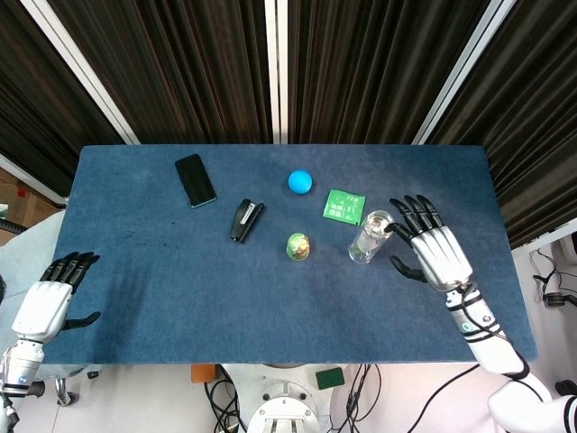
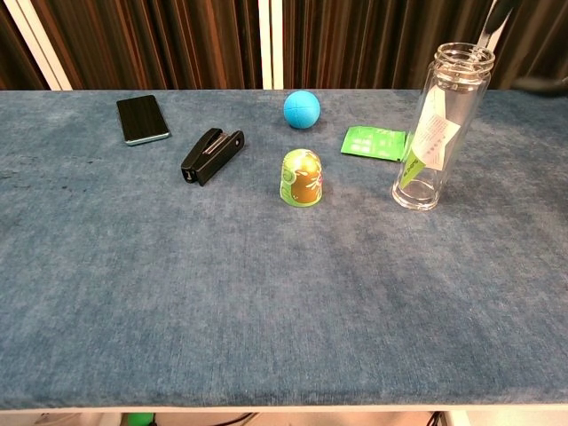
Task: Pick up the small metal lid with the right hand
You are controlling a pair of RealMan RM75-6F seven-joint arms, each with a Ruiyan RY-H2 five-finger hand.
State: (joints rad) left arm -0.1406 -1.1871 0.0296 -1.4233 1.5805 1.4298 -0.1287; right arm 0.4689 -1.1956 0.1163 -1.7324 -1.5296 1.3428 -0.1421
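I see no small metal lid in either view. A clear glass bottle [image 1: 370,238] [image 2: 439,129] stands upright and uncapped at the right of the blue table [image 1: 180,298], with a paper slip inside. My right hand [image 1: 433,253] hovers just right of the bottle, fingers spread and holding nothing, its fingertips near the bottle's mouth. In the chest view only its dark fingertips [image 2: 493,12] show at the top edge. My left hand [image 1: 45,302] hangs open off the table's front left corner.
A black phone [image 1: 195,179] [image 2: 142,119] lies at the back left, with a black stapler [image 1: 245,220] [image 2: 211,155] near it. A blue ball [image 1: 300,181] [image 2: 302,108], a green packet [image 1: 344,206] [image 2: 374,142] and a green-yellow dome toy [image 1: 298,245] [image 2: 302,177] sit left of the bottle.
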